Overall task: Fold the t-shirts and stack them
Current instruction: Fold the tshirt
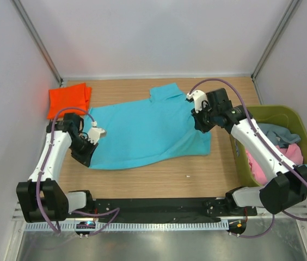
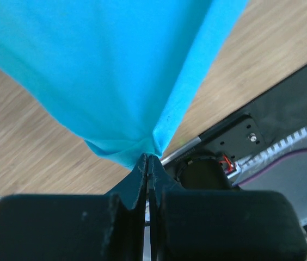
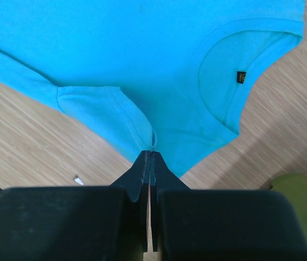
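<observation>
While both end effectors are clamped shut on its cloth, the turquoise t-shirt [image 1: 148,128] lies spread on the desk [image 1: 197,168], long axis left to right. Left end effector [image 2: 148,159] pinches the near-left hem corner. Right end effector [image 3: 152,155] pinches the sleeve edge, collar side.

Left pincer [image 1: 90,142], right pincer [image 1: 200,123] grip turquoise shirt [image 1: 148,130]; orange shirt [image 1: 69,99] folded.

The label [image 3: 241,76] inside the collar of the turquoise shirt [image 3: 142,49] is too small to read, and the right wrist view cuts this shirt off at top and left. The right arm [image 1: 257,142] covers part of the pink shirt [image 1: 294,155] and grey shirt [image 1: 276,132] in the bin [image 1: 270,110]. A white speck [image 1: 188,176] near the front edge of the table [image 1: 219,168] is too small to identify.
</observation>
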